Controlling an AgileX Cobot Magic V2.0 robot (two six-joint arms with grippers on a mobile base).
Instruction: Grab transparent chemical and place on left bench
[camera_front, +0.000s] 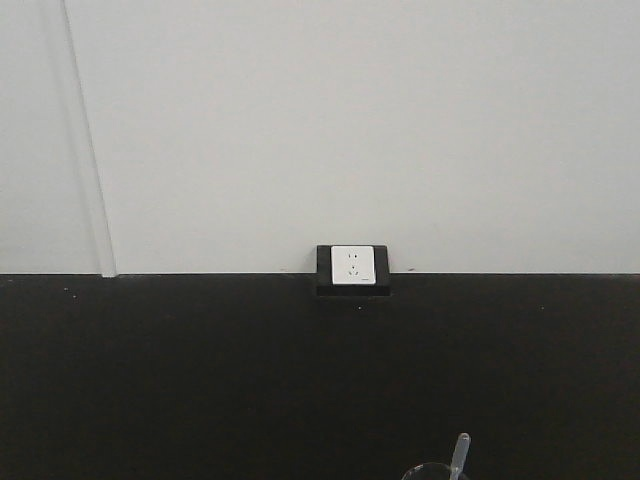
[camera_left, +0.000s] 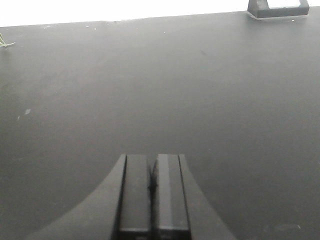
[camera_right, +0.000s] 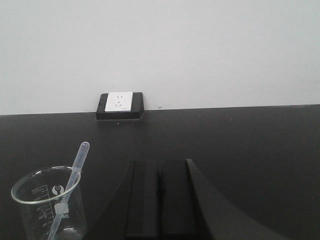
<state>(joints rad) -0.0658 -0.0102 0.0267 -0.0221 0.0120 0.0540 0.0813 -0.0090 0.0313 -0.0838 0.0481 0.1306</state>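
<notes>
The transparent chemical, a clear glass beaker (camera_right: 47, 205) with a whitish dropper stick (camera_right: 70, 187) leaning in it, stands on a black worktop at the lower left of the right wrist view. Its rim and dropper tip also show at the bottom edge of the front view (camera_front: 445, 468). My right gripper (camera_right: 159, 167) is shut and empty, just right of the beaker and apart from it. My left gripper (camera_left: 151, 162) is shut and empty above bare black worktop. The left bench with white bins is out of view.
The black worktop (camera_front: 200, 370) here is backed by a white wall with a white wall socket in a black frame (camera_front: 352, 266), which also shows in the right wrist view (camera_right: 120, 104) and at the left wrist view's top right (camera_left: 277, 7).
</notes>
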